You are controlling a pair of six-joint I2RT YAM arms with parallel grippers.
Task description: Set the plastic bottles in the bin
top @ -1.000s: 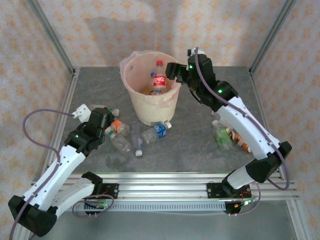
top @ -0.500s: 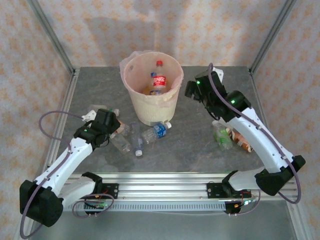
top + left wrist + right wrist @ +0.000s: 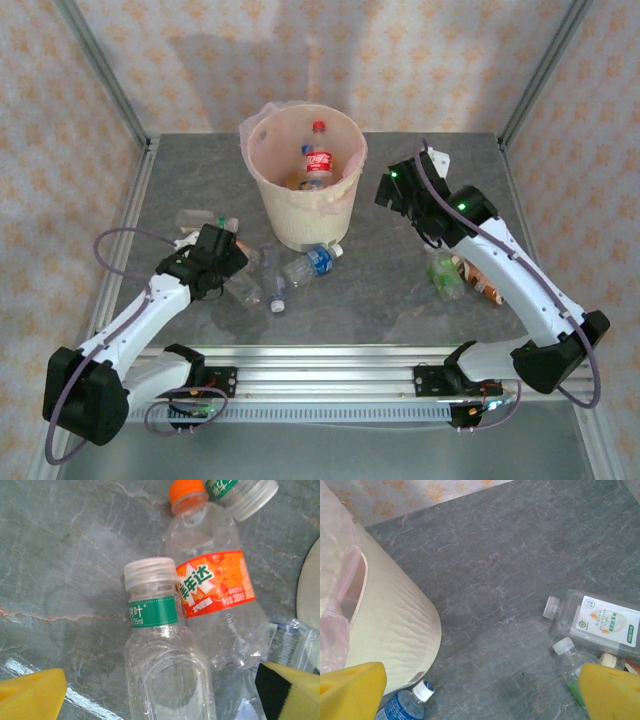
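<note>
left claw [image 3: 232,257] hangs spread wide over the bottles [image 3: 308,266] lying to the left of the bin [image 3: 300,216], right claw [image 3: 390,189] gapes empty off to the bin's right, red-label bottle [image 3: 318,160] stands inside it

A green-banded clear bottle [image 3: 165,665] lies touching an orange-labelled bottle [image 3: 220,595] on the table [image 3: 65,555].
</note>
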